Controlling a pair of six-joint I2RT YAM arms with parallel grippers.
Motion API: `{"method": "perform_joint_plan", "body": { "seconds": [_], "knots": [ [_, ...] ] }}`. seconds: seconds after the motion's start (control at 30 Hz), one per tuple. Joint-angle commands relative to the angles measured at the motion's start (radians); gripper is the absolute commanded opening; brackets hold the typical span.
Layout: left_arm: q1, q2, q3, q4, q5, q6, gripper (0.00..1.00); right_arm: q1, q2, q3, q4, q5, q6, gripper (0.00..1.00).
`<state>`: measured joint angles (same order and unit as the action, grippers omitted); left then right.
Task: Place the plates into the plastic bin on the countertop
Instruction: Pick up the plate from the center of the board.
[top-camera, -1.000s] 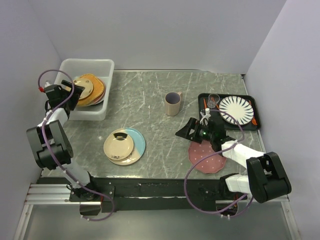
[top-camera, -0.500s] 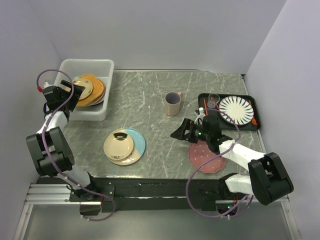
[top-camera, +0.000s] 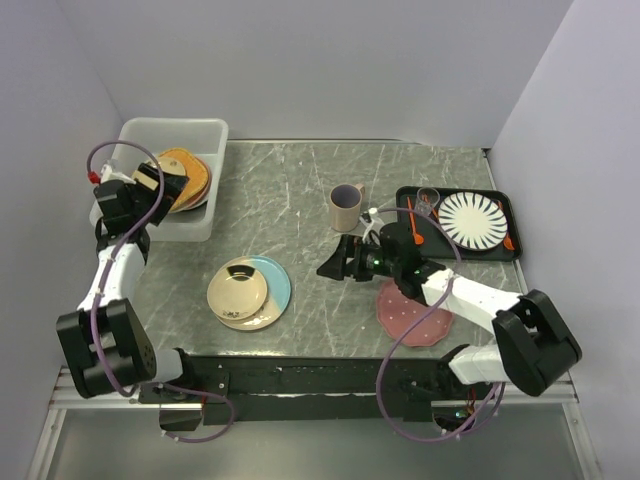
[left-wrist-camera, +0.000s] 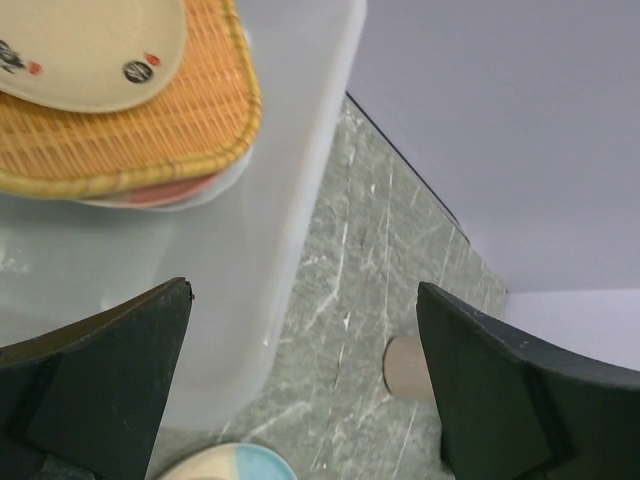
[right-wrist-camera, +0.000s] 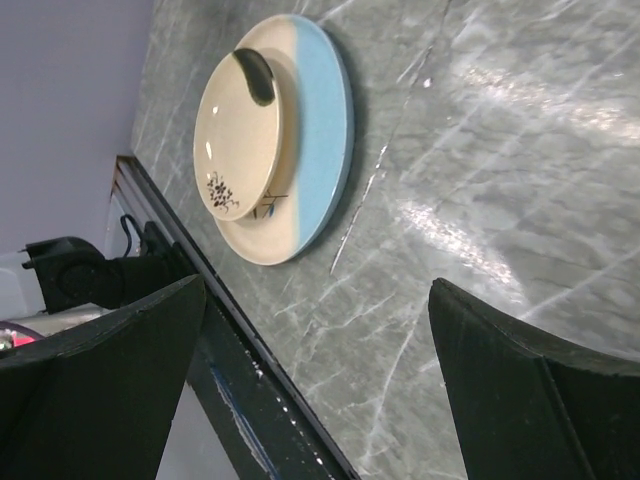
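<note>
left gripper (left-wrist-camera: 303, 300): its two black fingers stand wide apart and hold nothing. It hangs over the plastic bin (top-camera: 175, 126), close to the plates in it.
right gripper (top-camera: 333, 267): its fingers are spread wide too, and it is empty. It hangs low over the countertop (top-camera: 300, 185), between the blue plate and the pink dotted plate, and it faces the blue plate.
plastic bin: it sits at the far left corner of the countertop, close to the wall.
plates in the bin: a spotted cream plate (left-wrist-camera: 90, 45) lies on top of a woven orange plate (left-wrist-camera: 170, 125). A pink rim and a white rim peek out under them.
blue plate (right-wrist-camera: 325, 120): half cream and half light blue. It lies flat near the front edge, left of the middle.
small flower plate (right-wrist-camera: 235, 135): it lies on top of the blue plate. It is cream with a tiny dark flower.
pink dotted plate (top-camera: 405, 318): it lies flat near the front, on the right. The right arm covers part of it.
mug (top-camera: 346, 207): it stands upright near the middle of the countertop.
black tray (top-camera: 506, 250): it sits at the right edge and holds a striped plate (top-camera: 473, 220).
</note>
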<state>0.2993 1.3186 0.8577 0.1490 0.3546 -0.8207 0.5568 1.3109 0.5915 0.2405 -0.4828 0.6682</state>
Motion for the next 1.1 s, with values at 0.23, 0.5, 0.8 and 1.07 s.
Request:
{"method": "perform_joint_plan", "body": {
  "seconds": [0.23,0.5,0.8,1.07],
  "knots": [
    [-0.057,-0.128,-0.02,-0.097,0.023,0.106,0.99,0.173,0.221,0.206,0.037,0.052,0.028,0.96],
    [-0.078,-0.168,-0.042,-0.123,0.011,0.127,0.99,0.247,0.342,0.324,0.042,0.081,0.047,0.95],
    [-0.097,-0.159,-0.039,-0.131,0.021,0.141,0.99,0.296,0.453,0.438,0.017,0.095,0.059,0.91],
    [-0.106,-0.15,-0.036,-0.131,0.023,0.143,0.99,0.307,0.542,0.482,0.026,0.07,0.073,0.82]
  ]
}}
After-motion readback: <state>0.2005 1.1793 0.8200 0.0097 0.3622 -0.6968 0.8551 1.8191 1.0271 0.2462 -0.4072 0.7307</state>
